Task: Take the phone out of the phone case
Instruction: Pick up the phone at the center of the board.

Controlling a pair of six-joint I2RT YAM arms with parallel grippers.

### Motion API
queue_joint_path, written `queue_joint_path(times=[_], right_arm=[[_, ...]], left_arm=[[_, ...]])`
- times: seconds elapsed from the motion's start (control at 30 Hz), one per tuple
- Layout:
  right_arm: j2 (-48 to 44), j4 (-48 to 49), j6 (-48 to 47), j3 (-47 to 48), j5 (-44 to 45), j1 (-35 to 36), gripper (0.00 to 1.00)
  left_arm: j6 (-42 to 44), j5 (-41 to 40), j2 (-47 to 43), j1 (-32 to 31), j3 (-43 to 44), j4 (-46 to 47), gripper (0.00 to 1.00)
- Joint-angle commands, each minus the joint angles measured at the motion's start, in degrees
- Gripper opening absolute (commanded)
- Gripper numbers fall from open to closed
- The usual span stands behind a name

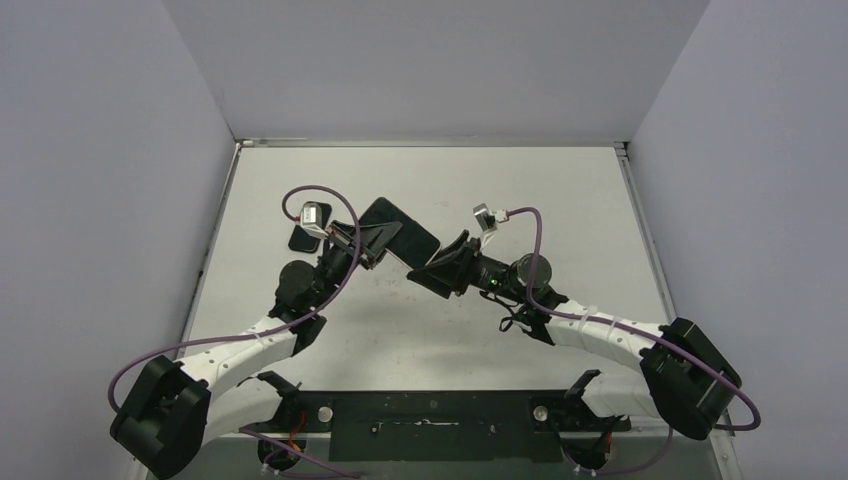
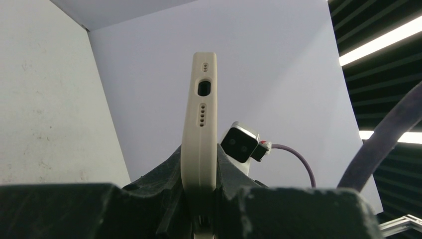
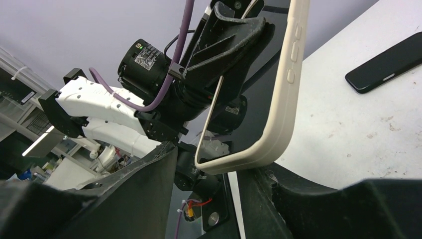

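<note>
We hold the phone case (image 2: 200, 134) aloft at the middle of the overhead frame, clear of the counter (image 1: 570, 200); its glossy black face we take to be the phone (image 1: 400, 232), seated inside and not yet out. The left claw (image 2: 199, 157) is closed on the case across its thickness, one finger on the face and one on the back; in its own view the case stands edge-on up the centre of the frame, charging port near the top. The right claw (image 3: 214, 169) meets the opposite end; a rounded corner of the case sits between its spread fingers at lower centre of that frame, but the pads are cut off there, so we cannot tell whether it pinches or merely brackets the corner.

The case looks like soft silicone: light, bendy and grippy, so its lip should peel back at a corner without much force; the phone is stiff, heavier, smooth-faced and breakable, and may slip free suddenly once two corners are loose. We would work the lip at the corner by the right claw, then take the phone by its long edges, not its glass. A second dark handset (image 3: 385, 63) lies flat on the counter at upper right of the right wrist frame, well apart from both claws.
</note>
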Motion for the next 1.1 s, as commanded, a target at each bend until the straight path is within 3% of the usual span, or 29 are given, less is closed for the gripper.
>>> queue_joint_path(times=[0.0, 0.17, 0.5, 0.87, 1.07], right_arm=[[0.33, 5.59, -1.67, 2.43, 0.81, 0.44, 0.46], [0.29, 5.13, -2.06, 2.43, 1.15, 0.44, 0.39], [-1.46, -0.53, -11.77, 3.11, -0.61, 1.11, 0.00], [-6.41, -21.92, -35.37, 8.80, 0.37, 1.83, 0.00], [-6.43, -28.28, -42.54, 10.63, 2.96, 1.84, 0.00]], left_arm=[[-1.16, -0.84, -1.81, -0.45, 0.88, 4.52, 0.00], [-1.51, -0.32, -1.77, -0.52, 0.92, 4.10, 0.00], [-2.17, 2.89, -2.96, -0.45, 5.70, -9.10, 0.00], [-5.22, 10.31, -0.96, -0.37, 12.22, -19.57, 0.00], [-4.84, 12.90, -0.92, -0.53, 14.53, -21.15, 0.00]])
